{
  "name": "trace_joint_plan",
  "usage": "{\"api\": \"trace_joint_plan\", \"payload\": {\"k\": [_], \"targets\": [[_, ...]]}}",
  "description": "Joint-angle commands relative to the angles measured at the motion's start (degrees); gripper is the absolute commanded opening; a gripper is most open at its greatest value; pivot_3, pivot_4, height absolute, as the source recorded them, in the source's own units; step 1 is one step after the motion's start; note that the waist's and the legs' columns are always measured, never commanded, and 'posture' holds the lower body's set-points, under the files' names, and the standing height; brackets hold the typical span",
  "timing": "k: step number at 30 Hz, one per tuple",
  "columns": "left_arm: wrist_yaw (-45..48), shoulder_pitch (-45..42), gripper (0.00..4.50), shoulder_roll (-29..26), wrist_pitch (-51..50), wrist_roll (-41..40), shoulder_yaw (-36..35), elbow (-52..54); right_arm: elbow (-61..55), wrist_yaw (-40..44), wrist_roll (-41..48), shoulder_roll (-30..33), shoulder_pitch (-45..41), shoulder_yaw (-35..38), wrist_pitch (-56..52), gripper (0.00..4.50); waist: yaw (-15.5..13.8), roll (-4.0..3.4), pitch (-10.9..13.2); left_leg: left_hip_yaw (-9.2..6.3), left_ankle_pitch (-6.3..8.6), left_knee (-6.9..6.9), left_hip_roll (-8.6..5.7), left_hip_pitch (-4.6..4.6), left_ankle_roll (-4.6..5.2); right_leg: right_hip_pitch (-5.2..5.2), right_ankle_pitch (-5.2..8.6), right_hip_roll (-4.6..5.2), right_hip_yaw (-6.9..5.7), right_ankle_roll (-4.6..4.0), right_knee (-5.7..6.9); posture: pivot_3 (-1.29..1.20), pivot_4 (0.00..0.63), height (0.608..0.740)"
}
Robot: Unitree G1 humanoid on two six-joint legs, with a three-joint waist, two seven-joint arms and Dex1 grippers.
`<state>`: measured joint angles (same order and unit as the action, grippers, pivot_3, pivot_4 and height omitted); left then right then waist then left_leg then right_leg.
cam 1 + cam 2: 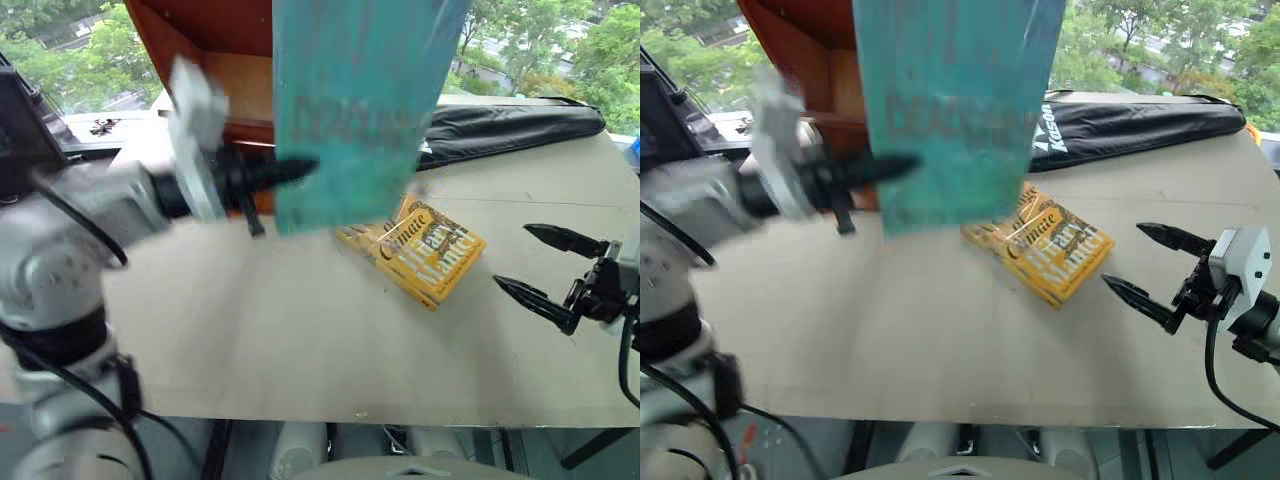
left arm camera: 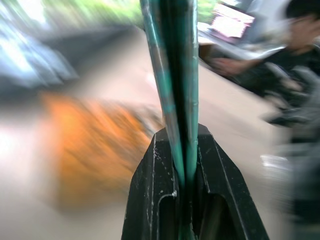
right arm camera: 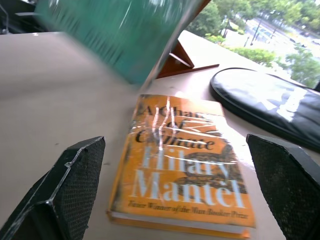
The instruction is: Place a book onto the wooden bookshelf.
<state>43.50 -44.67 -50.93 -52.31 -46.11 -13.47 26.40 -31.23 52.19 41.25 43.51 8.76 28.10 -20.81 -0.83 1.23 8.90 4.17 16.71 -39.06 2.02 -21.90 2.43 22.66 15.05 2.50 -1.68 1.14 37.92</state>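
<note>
Eye views: the left claw (image 1: 300, 170) is clenched on the book (image 1: 355, 110), held upright above the tabletop (image 1: 300, 320), in front of the wooden bookshelf (image 1: 200, 40). The right claw (image 1: 1145, 265) is released, empty.

Left wrist view: fingers (image 2: 150, 190) clamp the book's edge.

Right wrist view: a yellow book (image 3: 182, 160) lies flat beside a black bag (image 3: 270, 107).

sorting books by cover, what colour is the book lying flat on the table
Yellow-orange, with dark and white lettering; the book lying flat shows best in the right wrist view.
</note>
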Motion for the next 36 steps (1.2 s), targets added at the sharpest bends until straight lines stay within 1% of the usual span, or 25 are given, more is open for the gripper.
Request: {"api": "trace_joint_plan", "payload": {"k": [1,2,4,8,11,12,14,16,19,20,27,30,33,36], "targets": [[8.29,-10.82,0.04,-5.74,22.79,19.38,10.71,-5.70,2.47,0.66,-0.73,0.31,-3.22,-0.44,2.20,4.50,-0.04,-0.04,-0.02,0.03,0.01,0.02,-0.03,0.03,0.01,-0.03,0.00,-0.09,0.06,0.01,-0.02,0.00,0.150,0.740],[10.02,-13.92,0.04,-6.45,26.74,22.55,12.61,-8.26,3.05,0.75,-1.10,0.23,-3.92,-1.08,2.44,4.50,-0.07,-0.03,0.02,0.04,0.01,0.04,-0.12,0.05,0.02,-0.03,0.01,-0.24,0.10,0.02,0.03,0.00,0.150,0.740],[13.49,-18.92,0.04,-8.14,28.18,26.82,17.07,-11.83,4.06,0.94,-1.73,-0.12,-5.64,-2.69,3.07,4.50,-0.05,-0.08,0.00,0.01,0.01,0.06,-0.08,-0.04,0.03,0.06,0.00,-0.37,0.16,0.03,-0.04,0.00,0.150,0.740],[14.09,-24.71,0.04,-11.71,34.65,41.88,23.97,-19.11,4.97,1.05,-2.54,-0.80,-7.49,-4.49,4.23,4.50,0.03,-0.11,0.04,0.04,0.01,0.05,0.00,-0.06,0.03,0.12,0.03,-0.50,0.26,0.09,-0.02,0.00,0.150,0.740],[17.08,-25.91,0.04,-16.97,35.93,51.82,28.16,-26.60,4.74,0.68,-2.79,-1.34,-8.89,-5.36,4.97,4.50,0.32,-0.09,0.05,0.06,0.01,0.05,0.06,-0.28,0.03,0.41,0.03,-0.59,0.33,0.11,0.01,0.00,0.150,0.740],[18.40,-25.76,0.04,-18.51,36.87,54.41,29.26,-28.38,4.68,0.59,-2.74,-1.45,-9.42,-5.45,5.17,4.50,0.42,-0.11,0.05,0.09,0.01,0.04,0.05,-0.42,0.02,0.66,0.03,-0.65,0.49,0.11,0.09,0.00,0.150,0.740],[21.58,-25.47,0.04,-20.14,35.25,57.42,30.84,-30.21,4.51,0.39,-2.45,-1.65,-10.69,-5.49,5.47,4.50,0.60,-0.10,0.05,0.09,0.00,0.02,0.06,-0.64,0.02,0.96,0.03,-0.73,0.67,0.11,0.17,0.00,0.150,0.740],[23.70,-25.10,0.04,-20.20,35.44,59.68,31.80,-31.27,4.30,0.31,-1.77,-1.83,-11.63,-5.30,5.46,4.50,0.15,-0.08,0.06,0.08,0.00,-0.09,0.12,-0.92,0.01,1.12,0.03,-0.71,0.53,0.11,0.13,0.00,0.150,0.740],[24.00,-25.89,0.04,-17.45,40.23,64.76,34.68,-36.30,4.86,-0.35,-0.90,-2.76,-14.07,-5.08,5.87,4.50,-0.31,0.00,0.10,0.11,0.00,-0.17,0.11,-1.05,0.02,1.12,0.07,-0.56,0.42,0.18,0.07,0.00,0.150,0.740],[23.57,-26.29,0.04,-16.60,43.32,66.44,35.70,-38.56,5.12,-0.32,-0.71,-3.01,-14.60,-5.16,5.92,4.50,-0.30,0.00,0.10,0.11,0.01,-0.22,0.06,-1.04,0.02,1.08,0.07,-0.52,0.41,0.20,0.06,0.00,0.150,0.740],[21.68,-28.43,0.04,-10.64,58.32,70.42,36.75,-54.72,4.34,0.47,1.51,-3.84,-15.17,-5.69,5.70,4.50,0.02,-0.03,0.05,0.09,0.02,-0.22,0.07,-0.83,0.04,0.96,0.06,-0.53,0.41,0.20,0.22,0.00,0.150,0.740],[21.19,-29.56,0.04,-8.97,61.65,71.98,36.93,-59.33,3.46,-0.71,2.81,-4.57,-15.82,-5.57,5.55,4.50,-0.20,-0.03,0.04,0.08,0.02,-0.24,0.06,-0.77,0.04,0.96,0.06,-0.48,0.27,0.19,0.49,0.00,0.150,0.740],[23.11,-29.00,0.04,-8.71,60.95,71.45,35.56,-59.14,2.26,-1.69,4.81,-5.17,-16.61,-5.19,5.17,4.50,-0.02,-0.03,0.04,0.13,0.09,-0.39,0.06,-0.63,0.19,0.93,0.06,-0.46,0.29,0.19,0.83,0.00,0.150,0.740],[26.58,-26.47,1.17,-10.39,58.22,67.93,32.06,-54.96,1.55,-1.88,7.05,-4.95,-17.33,-4.56,4.63,4.50,0.25,-0.04,0.04,0.22,0.09,-0.41,0.07,-0.48,0.22,0.90,0.06,-0.48,0.31,0.18,0.96,0.00,0.150,0.740]]}}
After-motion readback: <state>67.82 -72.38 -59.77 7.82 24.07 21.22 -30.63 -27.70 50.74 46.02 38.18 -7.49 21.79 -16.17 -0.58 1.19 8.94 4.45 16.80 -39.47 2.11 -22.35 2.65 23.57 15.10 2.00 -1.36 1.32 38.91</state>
